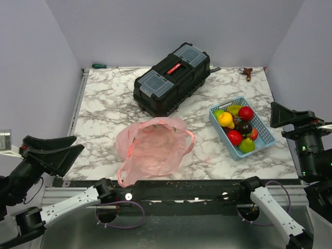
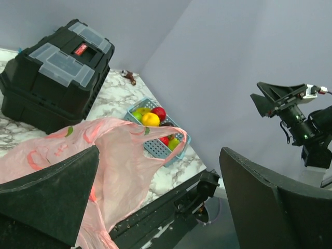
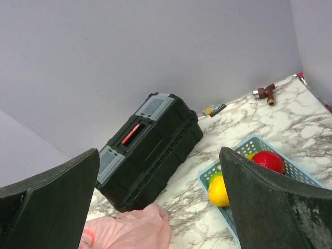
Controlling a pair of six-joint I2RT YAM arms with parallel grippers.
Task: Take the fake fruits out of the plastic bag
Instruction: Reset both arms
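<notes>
Pink plastic bag (image 1: 153, 145) slumped just in front of the black toolbox (image 1: 171, 78), handles flopped loose. Looks pretty flat, most likely for lack of anything bulky inside, though can't rule out a small piece hidden under the folds.

Fake fruits (image 1: 236, 127) piled in the blue mesh basket (image 1: 265, 136) off to the right of the toolbox, well apart from the bag: yellow, red, green, plus something dark. Makes sense as a drop spot, good for keeping round stuff from rolling around.

Left gripper (image 2: 160, 151) spread wide and holding nothing, parked off the marble table (image 1: 104, 109), to the left of the toolbox and well in front of it. Right gripper (image 3: 160, 153) same deal, wide and empty, out past the basket on the toolbox's right.

Reads like both sitting clear of the work on purpose. Guessing basically done here, or at most one last peek into the bag needed.
</notes>
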